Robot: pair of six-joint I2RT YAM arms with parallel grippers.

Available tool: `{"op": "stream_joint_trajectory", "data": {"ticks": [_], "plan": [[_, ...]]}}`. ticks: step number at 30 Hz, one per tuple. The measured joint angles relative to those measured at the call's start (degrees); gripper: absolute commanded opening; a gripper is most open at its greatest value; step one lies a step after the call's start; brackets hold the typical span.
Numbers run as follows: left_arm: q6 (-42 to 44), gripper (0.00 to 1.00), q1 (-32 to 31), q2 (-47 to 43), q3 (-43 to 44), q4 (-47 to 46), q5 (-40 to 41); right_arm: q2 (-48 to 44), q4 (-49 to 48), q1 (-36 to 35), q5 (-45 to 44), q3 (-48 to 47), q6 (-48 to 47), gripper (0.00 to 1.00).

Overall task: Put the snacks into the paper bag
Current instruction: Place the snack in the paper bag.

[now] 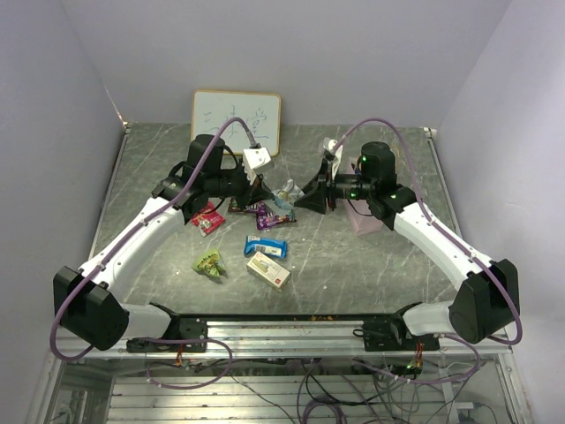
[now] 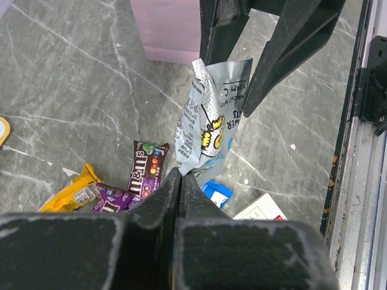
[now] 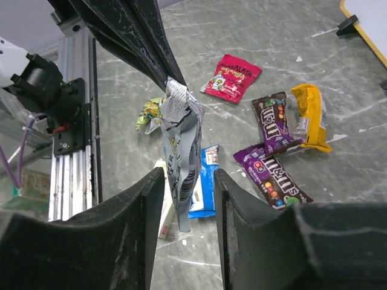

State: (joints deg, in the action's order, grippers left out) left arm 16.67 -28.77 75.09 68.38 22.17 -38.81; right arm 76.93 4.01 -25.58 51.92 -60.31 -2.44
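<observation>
My left gripper [image 2: 182, 175] is shut on one end of a silver-grey snack packet [image 2: 208, 115] and holds it in the air above the table. In the top view this packet [image 1: 284, 194] hangs between my left gripper [image 1: 267, 196] and my right gripper [image 1: 302, 200]. My right gripper [image 3: 188, 181] is open, its two fingers on either side of the packet's [image 3: 181, 145] free end and closing on it. The pale pink paper bag [image 1: 362, 218] stands just behind my right gripper, partly hidden by the arm. It also shows in the left wrist view [image 2: 169, 30].
On the table lie a red packet [image 1: 208, 218], a brown packet [image 3: 272, 118], a purple packet [image 3: 272, 175], a yellow packet [image 3: 309, 115], a blue-white bar [image 1: 266, 246], a green packet [image 1: 210, 263] and a white box [image 1: 268, 270]. The white writing board [image 1: 237, 119] leans at the back.
</observation>
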Motion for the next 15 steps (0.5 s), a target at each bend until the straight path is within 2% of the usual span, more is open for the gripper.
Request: {"op": "stream_joint_trajectory", "data": {"ticks": [7,15], "plan": [[-0.20,0.07,0.00,-0.13,-0.74,-0.35,-0.02,0.02,-0.48,0.02,0.00,0.00,1.49,0.00],[0.22,0.28,-0.33,-2.89,-2.40,-1.66,0.44,-1.05,0.24,1.73,0.22,0.00,1.68,0.00]]}}
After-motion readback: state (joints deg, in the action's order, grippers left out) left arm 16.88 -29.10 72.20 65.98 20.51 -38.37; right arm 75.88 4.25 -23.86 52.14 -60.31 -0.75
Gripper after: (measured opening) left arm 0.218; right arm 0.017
